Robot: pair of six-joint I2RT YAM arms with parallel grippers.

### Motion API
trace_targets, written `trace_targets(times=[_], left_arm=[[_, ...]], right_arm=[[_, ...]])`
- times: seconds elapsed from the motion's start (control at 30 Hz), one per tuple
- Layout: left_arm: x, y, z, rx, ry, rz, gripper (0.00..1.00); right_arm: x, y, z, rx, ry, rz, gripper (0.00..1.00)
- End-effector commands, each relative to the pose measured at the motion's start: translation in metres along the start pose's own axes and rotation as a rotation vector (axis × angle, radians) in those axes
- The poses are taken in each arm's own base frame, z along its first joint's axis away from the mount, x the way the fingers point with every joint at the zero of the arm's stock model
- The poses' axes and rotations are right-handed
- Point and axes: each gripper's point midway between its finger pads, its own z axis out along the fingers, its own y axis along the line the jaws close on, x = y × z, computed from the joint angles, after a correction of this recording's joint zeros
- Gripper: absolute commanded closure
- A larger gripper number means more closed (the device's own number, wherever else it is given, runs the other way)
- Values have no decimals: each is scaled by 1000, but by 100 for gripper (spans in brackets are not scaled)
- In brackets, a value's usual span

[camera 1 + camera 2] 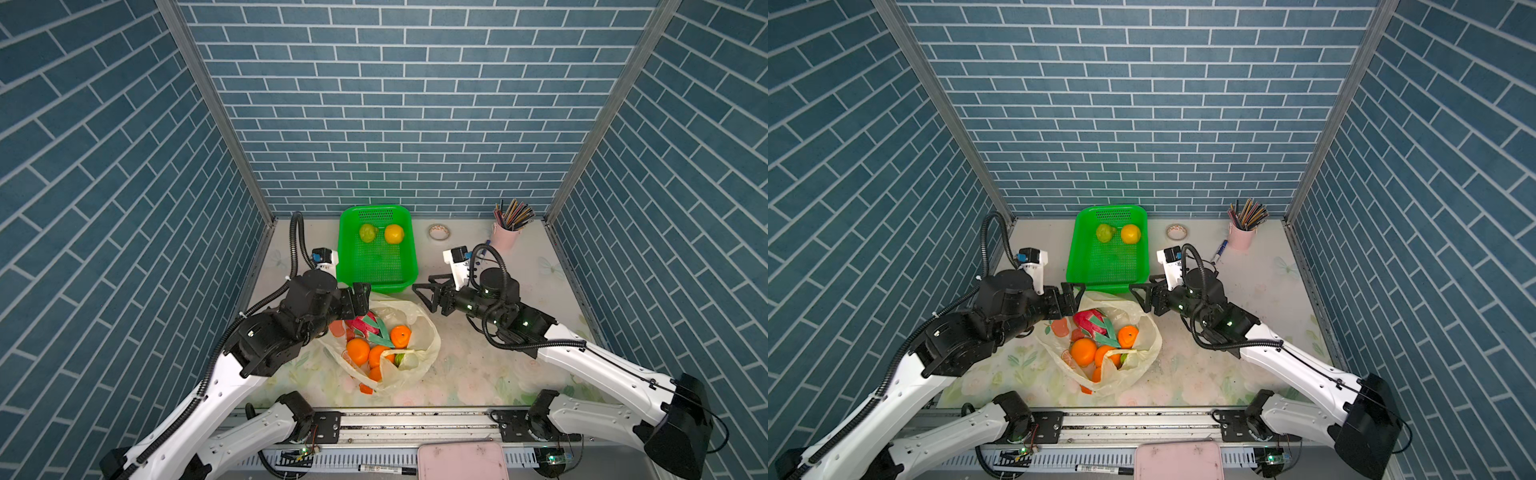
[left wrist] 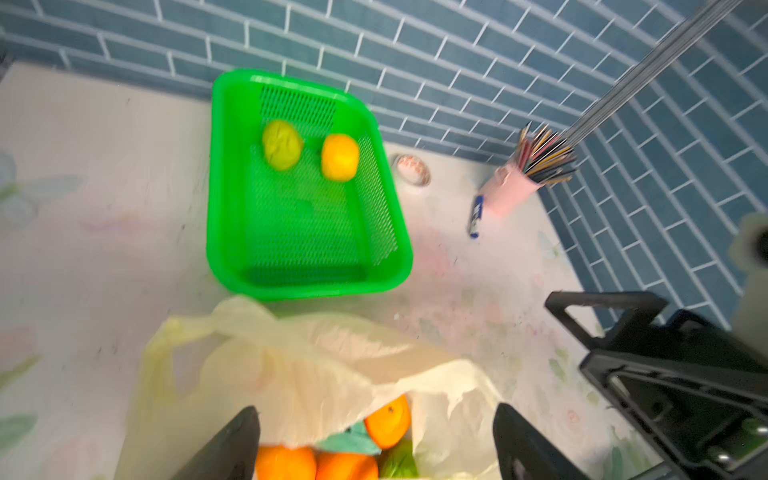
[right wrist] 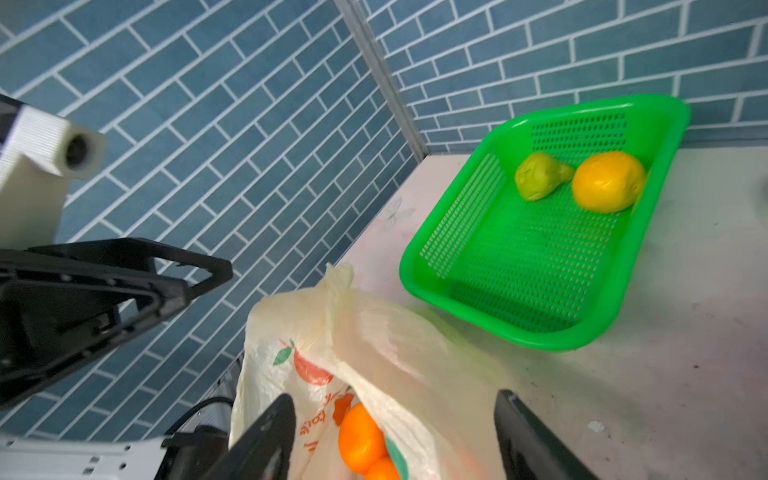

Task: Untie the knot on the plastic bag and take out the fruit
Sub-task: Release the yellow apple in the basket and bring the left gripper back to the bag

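**Bag open, fruit inside: snag and collision risk**

The plastic bag (image 1: 419, 336) lay at 6 o'clock of the green basket (image 1: 345, 249), its mouth slack and no tied knot visible. Most of the fruit (image 1: 358, 350) sat inside the bag; two pieces were in the basket. The left gripper (image 2: 376, 409) hung at the bag's 11 o'clock, jaws apart and empty. The right gripper (image 3: 395, 397) hung at 1 o'clock, likewise. Either one could pinch thin film along with a piece and drag the bag. The converging arms could collide.

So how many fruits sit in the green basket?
2: a green fruit and a yellow fruit, side by side at the basket's far end. Its mesh floor shows fully, so none seems hidden.
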Motion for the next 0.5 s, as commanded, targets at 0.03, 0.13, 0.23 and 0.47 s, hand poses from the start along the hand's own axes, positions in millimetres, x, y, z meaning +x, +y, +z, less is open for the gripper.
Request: trace_targets(times=[0.03,0.13,0.23,0.47], left_arm=[[64,50,-4,-186,134,-142,12],[90,60,-2,-203,196,-142,12],[104,65,4,-215,248,-103,12],[146,55,23,-133,410,-18,12]], right_arm=[[7,25,2,-39,56,-85,25],[17,41,6,-60,82,-119,26],[32,52,9,-64,101,-160,26],[90,52,23,-12,268,-169,31]])
